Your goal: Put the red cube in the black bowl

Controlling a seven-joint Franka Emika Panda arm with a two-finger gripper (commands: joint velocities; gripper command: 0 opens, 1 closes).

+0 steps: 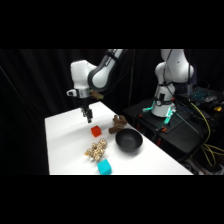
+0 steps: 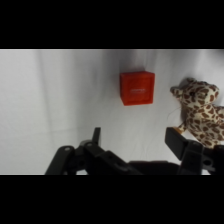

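The red cube [image 1: 95, 131] rests on the white table [image 1: 65, 145], left of the black bowl [image 1: 129, 140]. My gripper [image 1: 89, 118] hangs above the table, just behind and left of the cube, not touching it. In the wrist view the red cube [image 2: 137, 88] lies on the table beyond my gripper [image 2: 134, 137], whose two black fingers [image 2: 95, 136] stand apart with nothing between them. The bowl is out of the wrist view.
A spotted plush toy [image 1: 96, 149] lies in front of the cube, and a teal cube [image 1: 104, 166] sits near the table's front edge. A brown toy [image 1: 117, 123] stands behind the bowl. In the wrist view the spotted plush toy [image 2: 200, 110] lies right of the cube.
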